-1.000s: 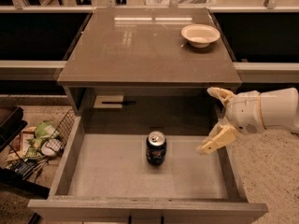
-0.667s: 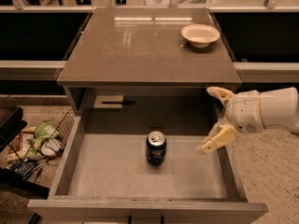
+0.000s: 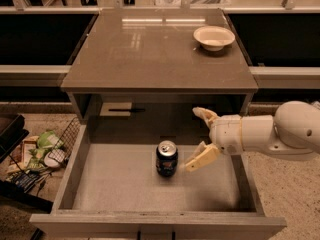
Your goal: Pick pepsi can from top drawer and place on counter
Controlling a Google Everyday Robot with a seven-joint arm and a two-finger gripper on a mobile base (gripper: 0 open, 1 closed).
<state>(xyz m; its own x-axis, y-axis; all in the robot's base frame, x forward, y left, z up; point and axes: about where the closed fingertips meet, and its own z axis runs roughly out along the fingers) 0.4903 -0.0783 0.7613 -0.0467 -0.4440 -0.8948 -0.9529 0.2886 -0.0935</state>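
The pepsi can [image 3: 166,158] stands upright in the middle of the pulled-out top drawer [image 3: 125,194], dark blue with a silver top. My gripper [image 3: 201,136] comes in from the right, over the drawer's right half. It is open, with one pale finger up near the cabinet front and the other low, just right of the can. The fingers do not touch the can. The counter [image 3: 150,54] is the glossy grey-brown cabinet top behind the drawer.
A white bowl [image 3: 214,37] sits on the counter's back right. A wire basket with clutter [image 3: 42,151] stands on the floor left of the drawer. Dark open shelves flank the cabinet on both sides.
My gripper has moved left, closer to the can. The can has not moved.
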